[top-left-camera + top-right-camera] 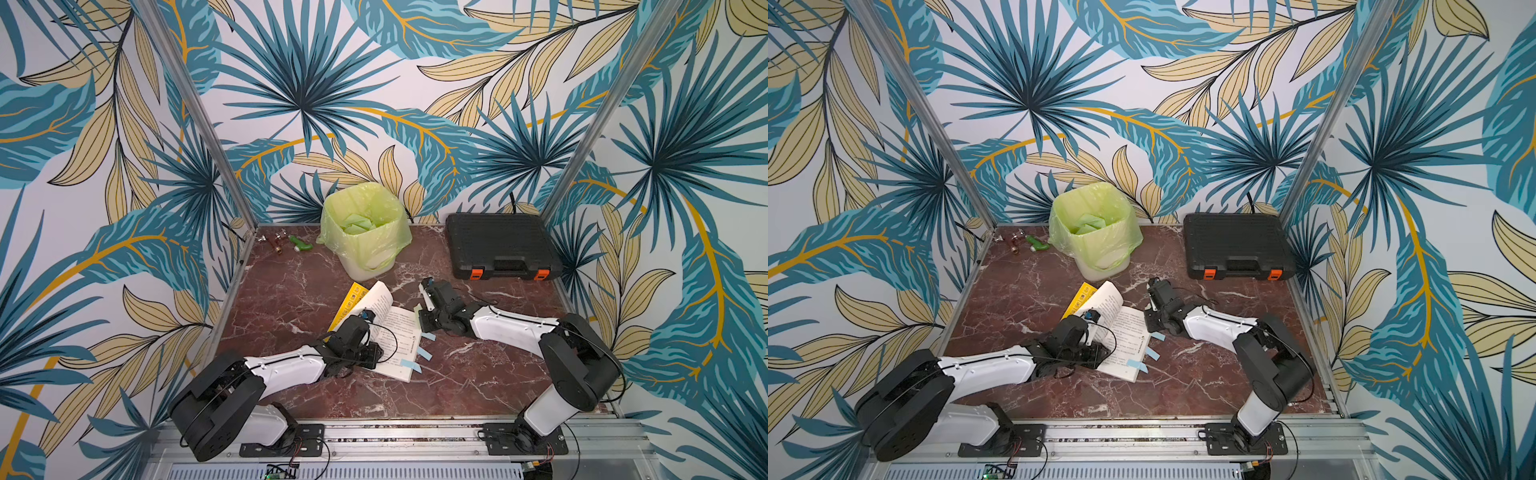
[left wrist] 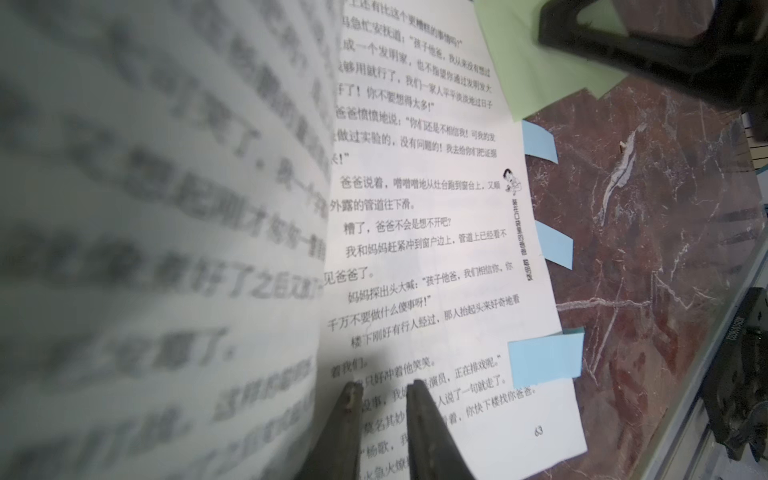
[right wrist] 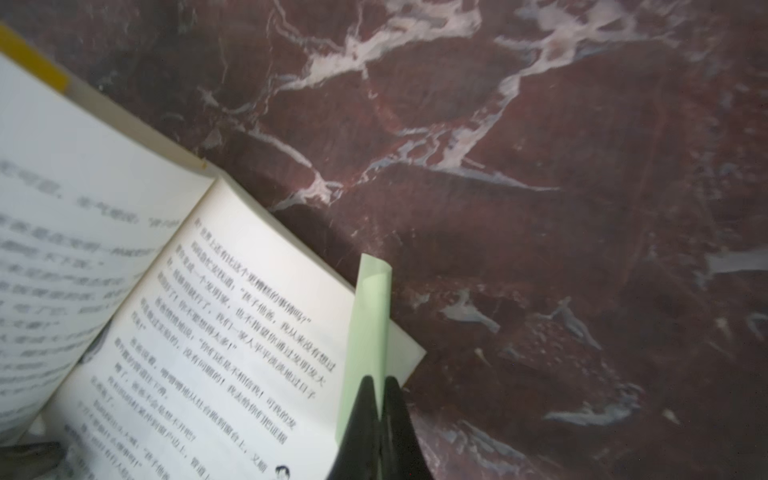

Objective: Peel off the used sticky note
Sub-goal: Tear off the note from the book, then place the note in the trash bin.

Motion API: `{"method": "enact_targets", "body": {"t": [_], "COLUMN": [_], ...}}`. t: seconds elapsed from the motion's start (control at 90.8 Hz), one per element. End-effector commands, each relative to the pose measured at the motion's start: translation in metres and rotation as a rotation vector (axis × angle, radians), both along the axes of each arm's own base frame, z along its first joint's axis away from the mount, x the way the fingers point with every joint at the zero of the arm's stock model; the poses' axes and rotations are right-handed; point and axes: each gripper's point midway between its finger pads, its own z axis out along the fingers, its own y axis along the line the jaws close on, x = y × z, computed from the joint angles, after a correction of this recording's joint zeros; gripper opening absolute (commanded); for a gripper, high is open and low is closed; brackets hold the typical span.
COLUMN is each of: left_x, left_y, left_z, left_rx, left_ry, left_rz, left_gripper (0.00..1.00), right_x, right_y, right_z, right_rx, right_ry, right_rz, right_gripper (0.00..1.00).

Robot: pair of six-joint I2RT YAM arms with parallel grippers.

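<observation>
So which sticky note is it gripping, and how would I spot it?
Find the open book in the middle of the marble table. Along its outer page edge several notes stick out. It is the pale green sticky note at the far corner, pinched in the right pincer; its neighbours are blue notes.

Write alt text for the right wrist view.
The right gripper is shut on a green sticky note at the outer edge of a printed page of an open book. Red-brown marble tabletop fills the rest.
</observation>
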Motion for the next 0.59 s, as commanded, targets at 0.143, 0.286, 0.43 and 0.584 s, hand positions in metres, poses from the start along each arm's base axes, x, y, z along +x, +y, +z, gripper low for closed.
{"method": "enact_targets", "body": {"t": [0.143, 0.286, 0.43, 0.584], "left_x": [-0.014, -0.013, -0.012, -0.011], "left_y": [0.035, 0.034, 0.033, 0.034], "left_z": [-0.04, -0.038, -0.037, -0.031], "left_rx": [0.173, 0.17, 0.169, 0.164], "left_ry": [0.092, 0.087, 0.084, 0.068], "left_rz": [0.042, 0.04, 0.035, 0.041], "left_gripper": [0.23, 0.23, 0.23, 0.23], "right_x": [0.042, 0.065, 0.104, 0.149], "right_y": [0.037, 0.057, 0.085, 0.118], "right_z": [0.14, 0.228, 0.288, 0.304], "right_rx": [0.143, 0.195, 0.227, 0.24], "right_ry": [-0.35, -0.575, -0.688, -0.716], "right_rz": [0.138, 0.203, 0.251, 0.295], "right_gripper": [0.0, 0.0, 0.01, 0.03]}}
